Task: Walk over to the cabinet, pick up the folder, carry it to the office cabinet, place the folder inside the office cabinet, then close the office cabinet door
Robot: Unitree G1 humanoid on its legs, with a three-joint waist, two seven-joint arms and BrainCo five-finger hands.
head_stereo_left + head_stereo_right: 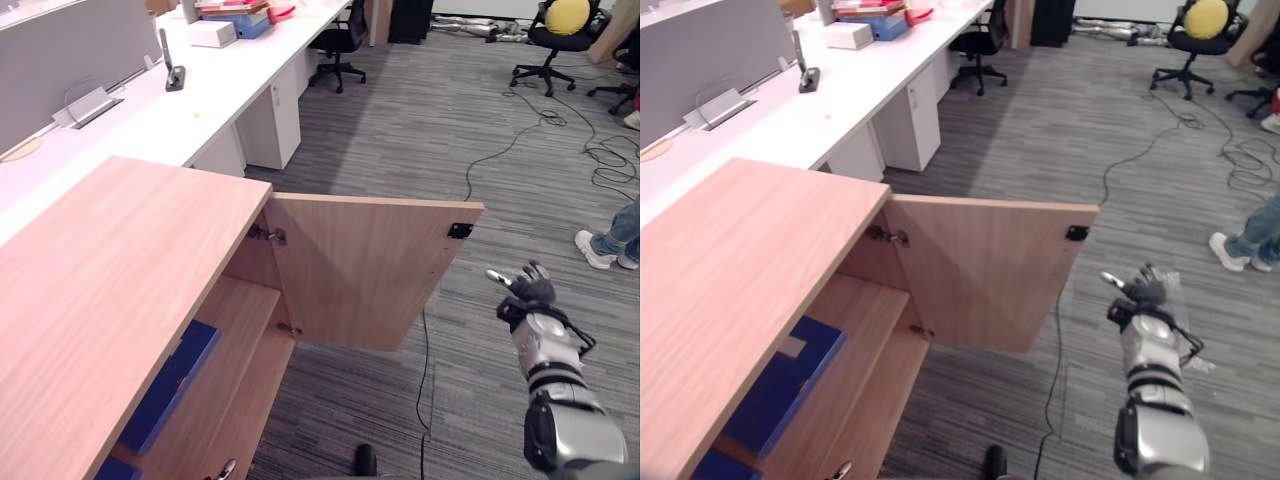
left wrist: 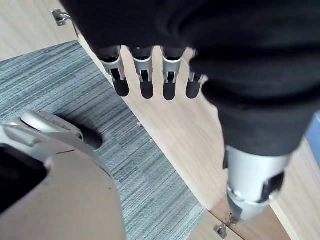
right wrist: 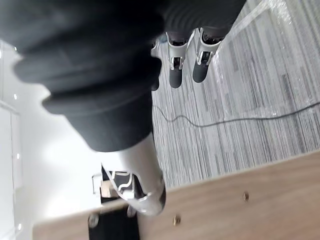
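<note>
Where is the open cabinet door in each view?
Left eye: cabinet door at centre, swung open.
Right eye: door at centre too.
Left wrist: hinged wood past the left robot hand; door or not, cannot tell.
Right wrist: door is the wood panel beside carpet.
Shared landmark: black catch on the door's corner.

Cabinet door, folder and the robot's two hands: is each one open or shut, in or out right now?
cabinet door: open, swung wide out.
blue folder: lying flat inside the cabinet, in no hand.
right hand: open, fingers straight, holding nothing, in the air beyond the door's free edge.
left hand: open, fingers straight, holding nothing.
</note>
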